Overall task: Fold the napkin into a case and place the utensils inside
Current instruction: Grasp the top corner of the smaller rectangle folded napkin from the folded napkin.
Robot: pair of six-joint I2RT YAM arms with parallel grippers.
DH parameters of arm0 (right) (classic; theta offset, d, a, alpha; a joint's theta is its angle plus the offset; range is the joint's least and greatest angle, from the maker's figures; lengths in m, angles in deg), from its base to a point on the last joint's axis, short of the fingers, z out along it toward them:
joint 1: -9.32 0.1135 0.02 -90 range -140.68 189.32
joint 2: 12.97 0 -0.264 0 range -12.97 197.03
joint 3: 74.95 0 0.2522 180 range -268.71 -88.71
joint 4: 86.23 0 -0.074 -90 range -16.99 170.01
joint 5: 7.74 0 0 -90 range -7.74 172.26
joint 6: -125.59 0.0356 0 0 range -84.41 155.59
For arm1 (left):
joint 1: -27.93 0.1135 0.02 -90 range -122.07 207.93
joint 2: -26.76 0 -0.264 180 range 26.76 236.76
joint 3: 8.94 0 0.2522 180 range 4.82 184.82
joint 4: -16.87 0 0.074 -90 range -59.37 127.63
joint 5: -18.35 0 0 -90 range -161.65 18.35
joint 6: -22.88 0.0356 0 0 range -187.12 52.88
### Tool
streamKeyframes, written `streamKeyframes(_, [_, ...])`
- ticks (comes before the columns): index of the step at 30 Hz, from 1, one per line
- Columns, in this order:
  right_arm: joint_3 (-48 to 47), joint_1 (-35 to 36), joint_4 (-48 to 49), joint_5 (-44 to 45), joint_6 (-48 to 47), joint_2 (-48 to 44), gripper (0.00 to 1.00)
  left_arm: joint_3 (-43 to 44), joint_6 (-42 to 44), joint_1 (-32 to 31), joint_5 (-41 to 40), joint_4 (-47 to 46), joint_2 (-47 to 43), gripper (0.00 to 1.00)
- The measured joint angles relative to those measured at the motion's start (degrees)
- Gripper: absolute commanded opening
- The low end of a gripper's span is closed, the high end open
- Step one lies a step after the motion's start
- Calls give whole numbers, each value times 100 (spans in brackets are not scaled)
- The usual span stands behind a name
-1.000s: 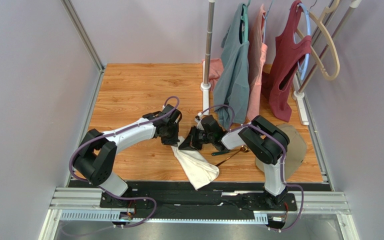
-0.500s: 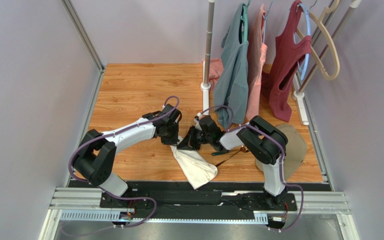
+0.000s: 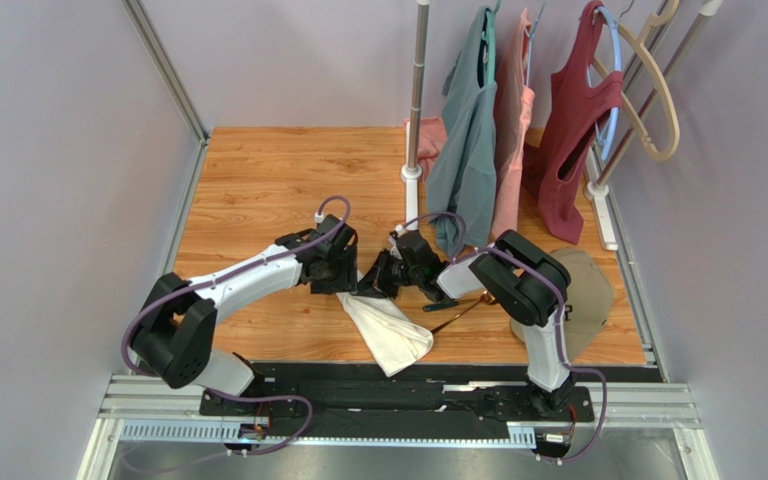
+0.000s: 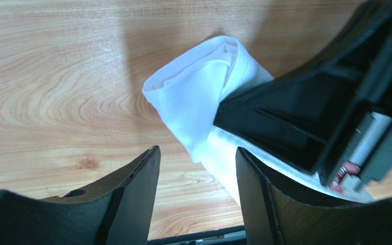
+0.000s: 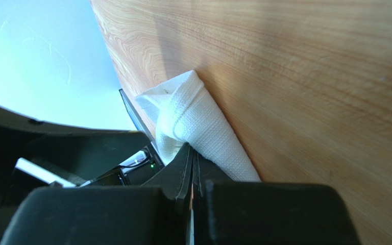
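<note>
The white napkin (image 3: 390,330) lies on the wooden table as a long folded roll, its narrow end toward the grippers. My left gripper (image 3: 346,277) hovers just left of that end, open and empty; in the left wrist view (image 4: 197,151) the napkin (image 4: 195,97) sits beyond the fingertips. My right gripper (image 3: 371,284) is shut, with its tips (image 5: 191,151) pressed against the napkin's (image 5: 193,115) rolled end. No cloth shows between its jaws. The utensils (image 3: 450,306), dark-handled with gold stems, lie on the table just right of the napkin, under the right forearm.
A beige cap (image 3: 586,290) lies at the right edge of the table. A clothes rack with hanging garments (image 3: 473,130) stands at the back, with its pole base (image 3: 411,176) close behind the grippers. The black mounting rail (image 3: 388,385) runs along the near edge.
My left gripper has opened, let go of the napkin's end and drawn back a little to the left. The right gripper has shifted slightly left, still shut.
</note>
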Motion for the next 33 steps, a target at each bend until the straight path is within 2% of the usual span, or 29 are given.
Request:
streamKeyframes(2, [0, 2, -4, 13, -57, -9, 0, -33, -15, -11, -11, 46, -192, 60])
streamKeyframes(3, [0, 0, -17, 26, -90, -15, 0, -33, -22, -9, -2, 50, -236, 55])
streamKeyframes(5, [0, 0, -35, 42, -140, -33, 0, -33, -57, -2, 28, 31, -197, 52])
streamKeyframes(7, [0, 2, -66, 48, -201, -55, 0, -33, -85, 7, 66, 2, -15, 45])
streamKeyframes(15, [0, 24, -243, 94, -442, -153, 0, 63, -114, 22, 35, -52, 734, 44])
streamKeyframes(17, [0, 24, -297, 98, -503, -179, 0, 66, -127, 31, 17, -74, 756, 40])
streamKeyframes(18, [0, 28, -330, 107, -538, -195, 0, 66, -131, 31, 24, -81, 765, 32])
streamKeyframes(20, [0, 35, -389, 118, -621, -221, 0, 72, -170, 35, 57, -109, 778, 28])
streamKeyframes(28, [-136, 57, -909, 92, -1091, -367, 0, -223, -181, 42, 155, -372, 448, 30])
streamKeyframes(33, [-352, 76, -1696, 98, -1631, -649, 0, -234, -184, 42, 199, -354, 223, 30])
